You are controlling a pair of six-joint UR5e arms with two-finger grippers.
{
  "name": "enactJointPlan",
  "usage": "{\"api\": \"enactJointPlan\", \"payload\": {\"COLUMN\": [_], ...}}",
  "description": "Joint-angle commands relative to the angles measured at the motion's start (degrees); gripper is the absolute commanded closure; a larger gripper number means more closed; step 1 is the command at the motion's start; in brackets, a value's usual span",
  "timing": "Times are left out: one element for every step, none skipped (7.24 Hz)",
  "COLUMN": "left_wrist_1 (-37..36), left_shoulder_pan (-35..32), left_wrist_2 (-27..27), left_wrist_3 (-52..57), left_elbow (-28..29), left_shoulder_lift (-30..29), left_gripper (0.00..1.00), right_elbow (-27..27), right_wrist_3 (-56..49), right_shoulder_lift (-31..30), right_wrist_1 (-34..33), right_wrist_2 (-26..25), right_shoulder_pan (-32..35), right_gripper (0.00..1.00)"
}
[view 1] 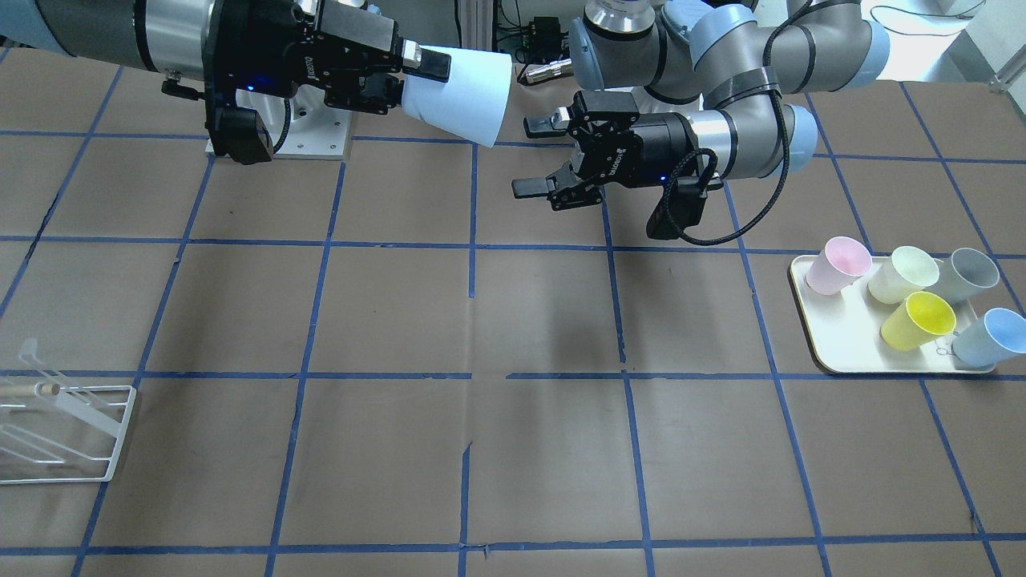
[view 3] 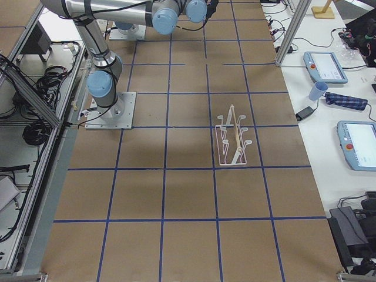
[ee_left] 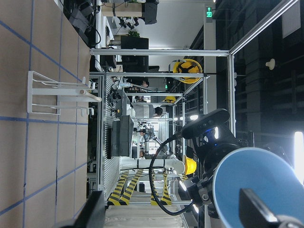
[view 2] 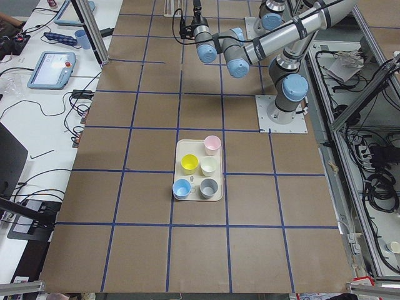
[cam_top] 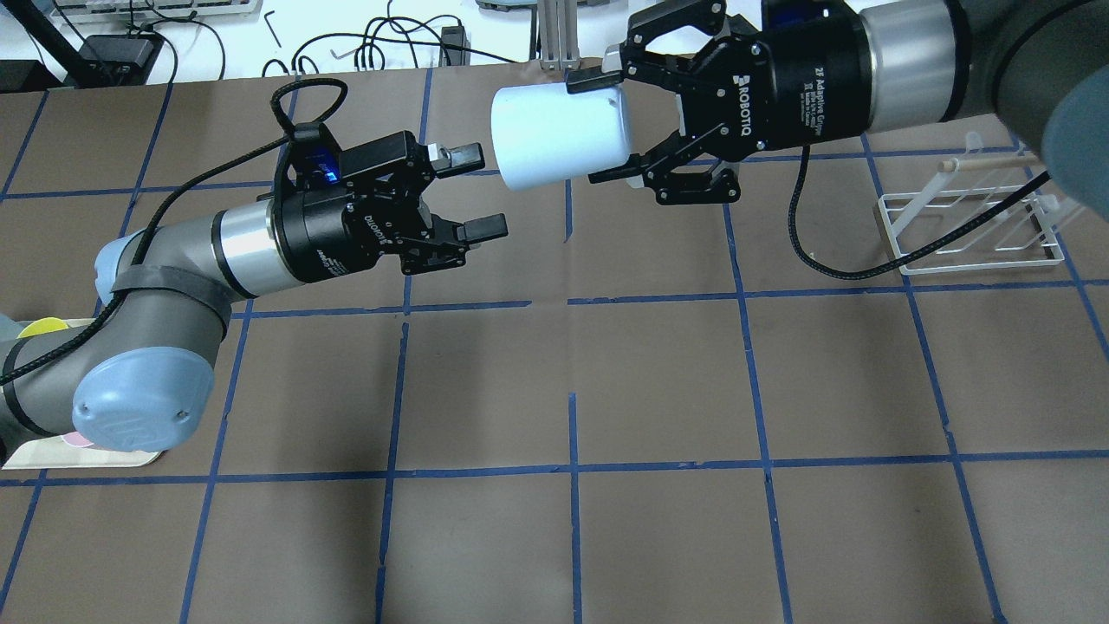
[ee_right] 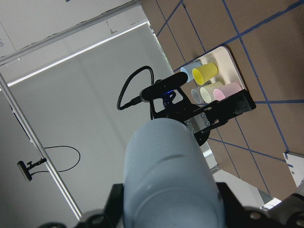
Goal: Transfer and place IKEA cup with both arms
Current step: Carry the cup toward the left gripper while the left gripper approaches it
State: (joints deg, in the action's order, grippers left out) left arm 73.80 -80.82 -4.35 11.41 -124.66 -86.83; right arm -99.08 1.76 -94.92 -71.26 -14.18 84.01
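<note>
Right tool point(cam_top: 600, 128) is clamped across the base end of the IKEA cup point(cam_top: 554, 134), holding it on its side in the air above the table point(cam_top: 658, 381), mouth toward the left tool point(cam_top: 478, 191). That one is spread wide, just beside the rim but not touching, so the right arm alone carries the cup. This probably suits placing: the white wire rack point(cam_top: 983, 162) stands on the right arm's side, well apart from the tray point(view 1: 850, 340) of other cups.

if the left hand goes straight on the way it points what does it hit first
Most likely the IKEA cup, held sideways by the right hand, mouth toward the left hand. The line looks offset, so one finger may catch the rim rather than straddle it; depth is unclear.
</note>
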Motion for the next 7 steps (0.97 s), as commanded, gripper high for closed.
{"api": "enactJointPlan", "payload": {"left_wrist_1": [0.2, 0.2, -0.1, -0.3, -0.5, -0.5, -0.8], "left_shoulder_pan": [-0.7, -1.8, -3.0, -3.6, -3.7, -3.7, -3.7], "left_wrist_2": [-3.3, -4.4, -4.6, -4.9, -4.8, -4.8, -4.8], "left_wrist_3": [-3.6, -5.0, -4.9, -5.0, -4.8, -4.7, -4.7], "left_elbow": [0.2, -0.1, -0.1, 0.0, 0.0, 0.0, 0.0], "left_shoulder_lift": [0.2, 0.9, 0.6, 0.9, 0.9, 0.7, 1.0], "left_gripper": [0.02, 0.02, 0.03, 0.1, 0.13, 0.17, 0.23], "right_elbow": [-0.1, -0.1, 0.0, -0.1, -0.1, -0.1, -0.1], "right_wrist_3": [0.1, 0.4, 0.5, 0.5, 0.5, 0.5, 0.5], "right_shoulder_lift": [0.2, 0.2, 0.3, 0.3, 0.2, 0.3, 0.3], "right_wrist_1": [0.0, 0.0, 0.0, -0.1, -0.1, -0.1, -0.1], "right_wrist_2": [-0.1, 0.0, 0.1, 0.1, 0.0, 0.0, -0.1], "right_shoulder_pan": [0.6, 0.7, 0.7, 0.8, 0.8, 0.8, 0.8], "right_gripper": [0.51, 0.51, 0.51, 0.51, 0.51, 0.51, 0.5]}}
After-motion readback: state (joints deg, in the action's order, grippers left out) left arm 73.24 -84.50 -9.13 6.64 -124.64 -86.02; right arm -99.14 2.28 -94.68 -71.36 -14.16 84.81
